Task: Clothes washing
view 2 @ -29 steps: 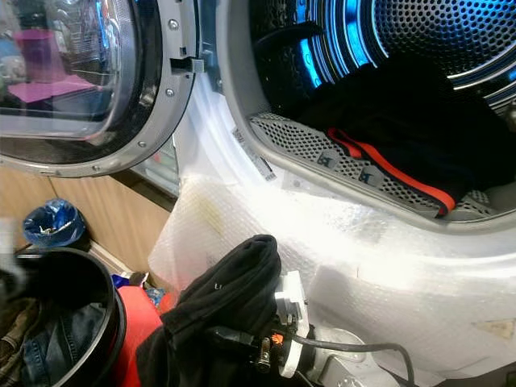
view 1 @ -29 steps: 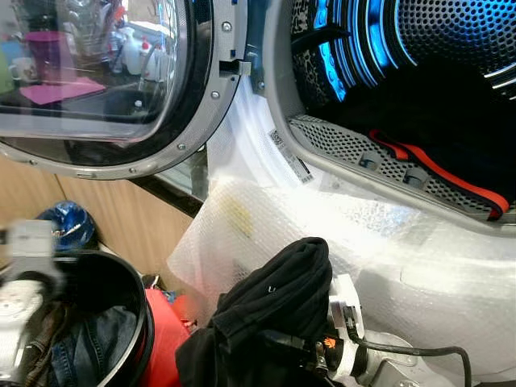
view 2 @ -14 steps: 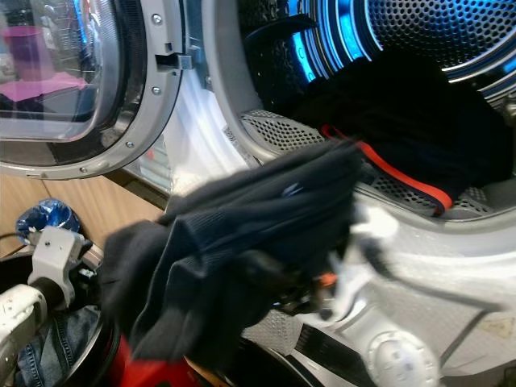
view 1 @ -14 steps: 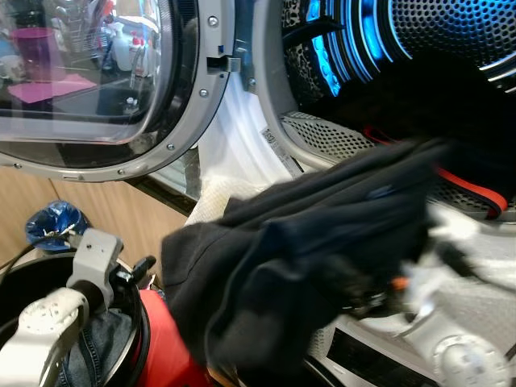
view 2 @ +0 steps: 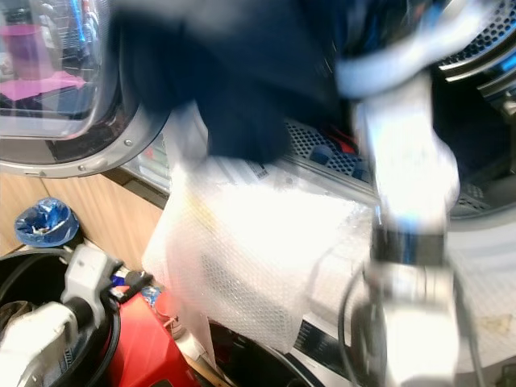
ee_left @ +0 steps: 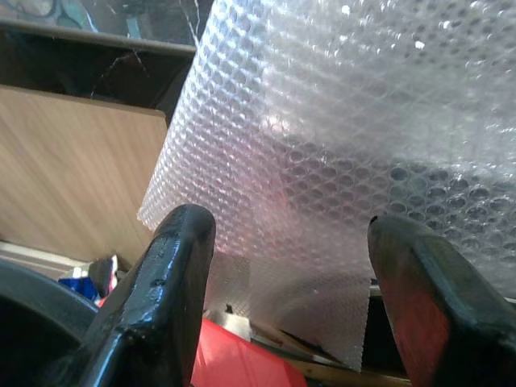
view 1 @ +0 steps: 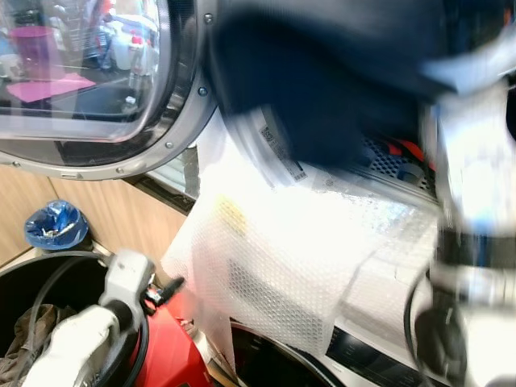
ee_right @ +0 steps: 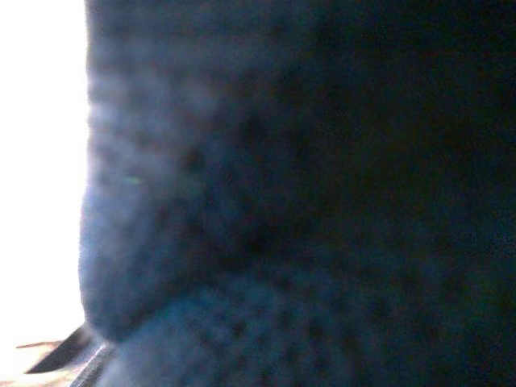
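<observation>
Dark garment (view 1: 322,72) draped over raised right hand, grip hidden, at drum opening

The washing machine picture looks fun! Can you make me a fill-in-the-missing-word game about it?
1. The right arm lifts a dark garment up at the washer's round ______.
2. The front of the washer is covered in clear ______ wrap.
3. The left gripper has its jaws ______, holding nothing.
4. Below the glass door, on the floor, lies something crumpled and ______.

Missing words: opening; bubble; open; blue
</observation>
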Robot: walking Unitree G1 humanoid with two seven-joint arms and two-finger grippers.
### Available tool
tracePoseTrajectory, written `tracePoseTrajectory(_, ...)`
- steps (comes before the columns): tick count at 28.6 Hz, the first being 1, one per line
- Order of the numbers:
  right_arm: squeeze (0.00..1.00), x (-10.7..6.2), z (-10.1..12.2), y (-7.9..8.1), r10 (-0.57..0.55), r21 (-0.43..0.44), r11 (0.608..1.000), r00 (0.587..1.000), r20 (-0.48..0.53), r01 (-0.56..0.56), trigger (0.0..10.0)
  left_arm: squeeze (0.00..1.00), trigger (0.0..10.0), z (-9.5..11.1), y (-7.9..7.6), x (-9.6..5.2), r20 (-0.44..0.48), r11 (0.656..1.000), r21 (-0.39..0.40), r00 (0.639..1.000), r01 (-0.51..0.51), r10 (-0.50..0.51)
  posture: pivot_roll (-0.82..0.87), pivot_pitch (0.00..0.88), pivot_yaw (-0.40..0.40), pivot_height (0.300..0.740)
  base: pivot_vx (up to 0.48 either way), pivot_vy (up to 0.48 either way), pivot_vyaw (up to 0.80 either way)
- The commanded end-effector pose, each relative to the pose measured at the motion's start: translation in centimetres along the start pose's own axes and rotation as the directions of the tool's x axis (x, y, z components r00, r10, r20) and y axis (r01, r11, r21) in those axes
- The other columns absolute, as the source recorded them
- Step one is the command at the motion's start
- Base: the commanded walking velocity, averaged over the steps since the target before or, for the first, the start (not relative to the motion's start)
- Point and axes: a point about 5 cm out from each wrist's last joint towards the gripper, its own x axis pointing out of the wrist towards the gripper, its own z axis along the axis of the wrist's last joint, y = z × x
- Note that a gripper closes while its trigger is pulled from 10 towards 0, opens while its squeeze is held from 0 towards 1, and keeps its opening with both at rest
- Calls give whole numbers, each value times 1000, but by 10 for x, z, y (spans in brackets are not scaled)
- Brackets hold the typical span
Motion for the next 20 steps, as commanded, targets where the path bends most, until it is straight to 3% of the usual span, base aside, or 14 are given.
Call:
tracePoseTrajectory(1, 0, 0, 15, -14, -94, -56, 994, 994, 57, 97, 0, 0, 10000, 2, -5, -1, -2, 1000, 20, 1000, 5, -5, 157, 21, -105, 740, 0, 0, 0)
tracePoseTrajectory(2, 0, 4, 22, -23, -155, -79, 984, 985, 81, 161, 0, 0, 10000, 1, -7, -1, -2, 1000, 13, 1000, 7, -7, 161, 23, -108, 740, 0, 0, 0)
tracePoseTrajectory(4, 0, 9, 43, -50, -395, -143, 897, 904, 161, 418, 0, 0, 10000, 0, -12, -2, 0, 1000, -1, 1000, 7, -7, 164, 23, -110, 740, 0, 0, 0)
tracePoseTrajectory(6, 0, -1, 64, -75, -685, -216, 650, 685, 248, 729, 0, 0, 10000, 0, -16, -3, -2, 1000, -12, 1000, 1, -1, 167, 24, -107, 740, 0, 0, 0)
tracePoseTrajectory(7, 0, -4, 66, -77, -717, -239, 601, 647, 259, 762, 0, 0, 10000, 0, -16, -3, -1, 1000, -14, 1000, 0, 0, 168, 25, -107, 740, 0, 0, 0)
tracePoseTrajectory(8, 0, -14, 73, -83, -812, -302, 431, 511, 283, 850, 0, 0, 10000, -1, -17, -3, -2, 1000, -17, 1000, -8, 8, 169, 28, -107, 740, 0, 0, 0)
tracePoseTrajectory(9, 0, -14, 73, -83, -812, -302, 431, 511, 283, 850, 0, 0, 10000, -1, -17, -3, -2, 1000, -17, 1000, -8, 8, 169, 28, -107, 740, 0, 0, 0)
tracePoseTrajectory(10, 0, -19, 77, -85, -833, -288, 380, 461, 307, 879, 0, 0, 10000, -1, -18, -2, -1, 1000, -21, 1000, -12, 12, 168, 28, -106, 740, 0, 0, 0)
tracePoseTrajectory(13, 0, -34, 95, -86, -875, -380, 137, 291, 386, 915, 0, 0, 10000, 0, -19, -2, 3, 999, -30, 1000, -21, 21, 169, 29, -107, 740, 0, 0, 0)
tracePoseTrajectory(14, 0, -40, 103, -85, -872, -379, 67, 239, 427, 923, 0, 0, 10000, 0, -20, -2, 5, 999, -34, 1000, -25, 25, 173, 34, -112, 740, 0, 0, 0)
tracePoseTrajectory(15, 0, -43, 109, -84, -868, -368, 32, 209, 451, 929, 0, 0, 10000, 0, -21, -2, 6, 999, -36, 1000, -28, 28, 173, 34, -112, 740, 0, 0, 0)
tracePoseTrajectory(16, 0, -54, 121, -81, -855, -349, -91, 107, 508, 933, 0, 0, 10000, 0, -21, -3, 7, 998, -42, 999, -38, 38, 176, 36, -116, 740, 0, 0, 0)
tracePoseTrajectory(18, 0, -58, 126, -80, -846, -361, -152, 68, 529, 920, 0, 0, 10000, -2, -21, -4, 4, 998, -44, 999, -47, 47, 173, 36, -114, 740, 0, 0, 0)
tracePoseTrajectory(20, 0, -57, 121, -82, -860, -407, -160, 75, 505, 899, 0, 0, 10000, -4, -20, -5, -9, 997, -42, 998, -61, 60, 172, 39, -115, 740, 0, 0, 0)
